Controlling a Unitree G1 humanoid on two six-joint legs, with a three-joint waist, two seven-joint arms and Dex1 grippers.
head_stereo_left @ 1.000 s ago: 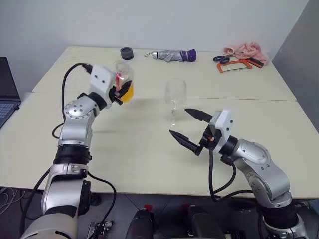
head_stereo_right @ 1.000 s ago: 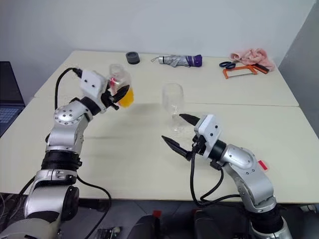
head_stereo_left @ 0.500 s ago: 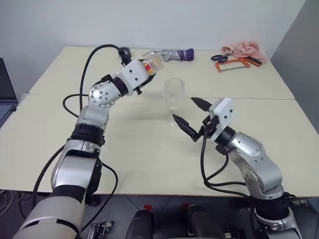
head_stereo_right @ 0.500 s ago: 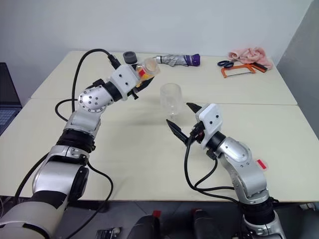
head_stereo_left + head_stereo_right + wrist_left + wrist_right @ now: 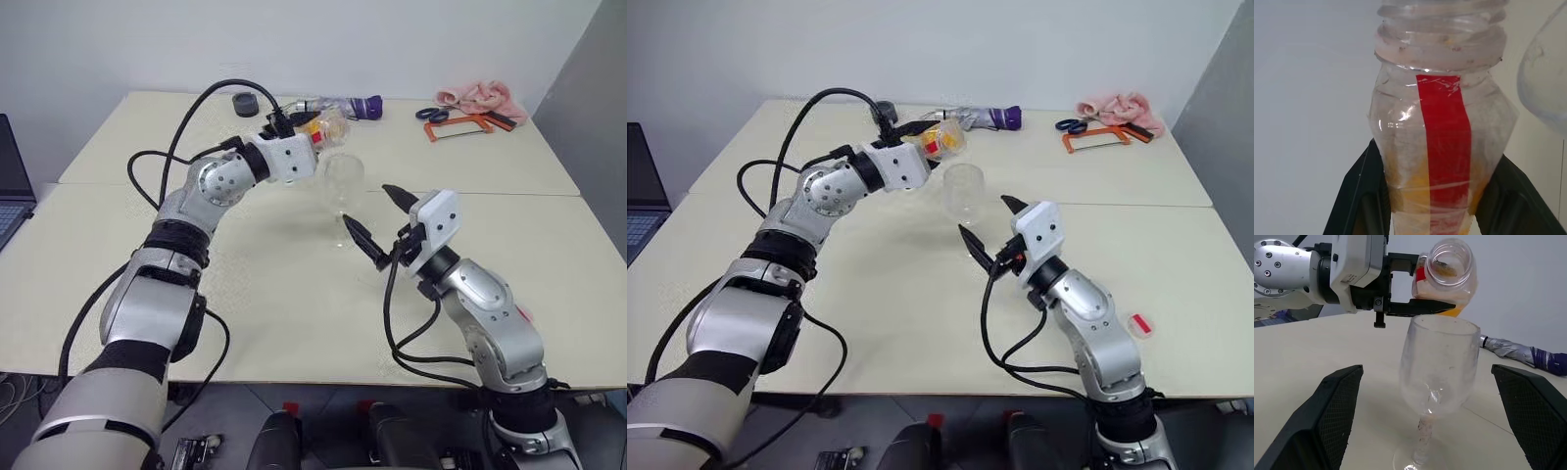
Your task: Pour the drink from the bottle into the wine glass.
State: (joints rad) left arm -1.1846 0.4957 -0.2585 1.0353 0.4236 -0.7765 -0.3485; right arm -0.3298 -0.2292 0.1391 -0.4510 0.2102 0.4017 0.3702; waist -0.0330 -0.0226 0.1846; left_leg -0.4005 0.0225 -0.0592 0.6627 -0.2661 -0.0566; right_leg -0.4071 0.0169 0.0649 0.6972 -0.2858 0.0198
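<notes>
Wine glass (image 5: pixel 1439 382) — clear, stemmed, upright on the cream surface (image 5: pixel 274 294), bowl showing no liquid; taken here as the landmark.

Bottle (image 5: pixel 1446 276) — small clear plastic, uncapped, red label strip, tipped over on its side just above the glass rim, open mouth facing outward over the bowl. Not touching the rim as far as can be told.

Drink (image 5: pixel 1457 308) — orange-yellow liquid, pooled along the lower side of the tilted bottle; no stream seen falling into the glass.

Left hand (image 5: pixel 294 125) — clamped on the bottle's body, one black finger (image 5: pixel 1359 196) on each side of it, held above and beside the glass on the robot's left.

Right hand (image 5: pixel 377 225) — fingers spread wide, holding nothing, near the surface on the near side of the glass; its two fingers point toward the stem without touching it.

Folded umbrella (image 5: pixel 348 105) — grey with purple end, lying on the surface well behind the glass.

Black round object (image 5: pixel 246 102) — behind the glass, to the left of the umbrella; kind unclear.

Scissors (image 5: pixel 431 114), orange-framed tool (image 5: pixel 460 125), pink cloth (image 5: pixel 482 98) — grouped at the far right corner, well apart from the glass.

Laptop (image 5: pixel 10 186) — edge visible far left of the glass.
</notes>
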